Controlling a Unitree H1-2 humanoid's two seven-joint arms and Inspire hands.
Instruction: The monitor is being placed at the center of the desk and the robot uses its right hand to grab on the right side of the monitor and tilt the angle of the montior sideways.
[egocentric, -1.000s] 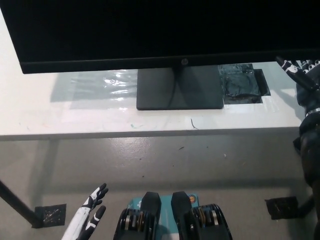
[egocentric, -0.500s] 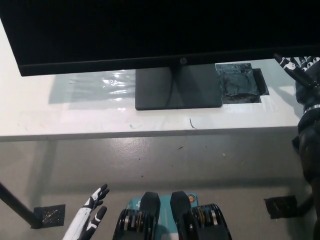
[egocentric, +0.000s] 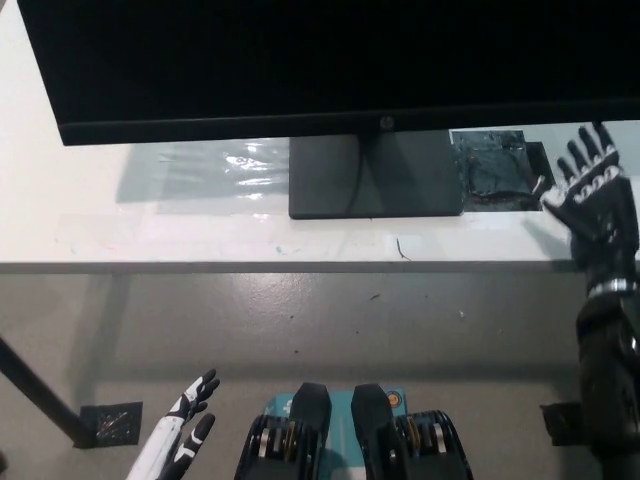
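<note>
Right hand (egocentric: 590, 200) spread, empty, below monitor (egocentric: 330, 60) right edge, over desk (egocentric: 60, 215); left hand (egocentric: 182, 428) low, fingers apart.

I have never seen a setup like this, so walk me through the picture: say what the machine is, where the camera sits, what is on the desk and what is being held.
This is a humanoid robot, seen from a camera on its own head looking steeply down. A black monitor stands on its stand on a white desk, with a dark patch on the desk beside the stand. The black right hand is raised near the monitor's right side, fingers spread, holding nothing. The white left hand rests low at the lower left, also open. Nothing is held yet.
</note>
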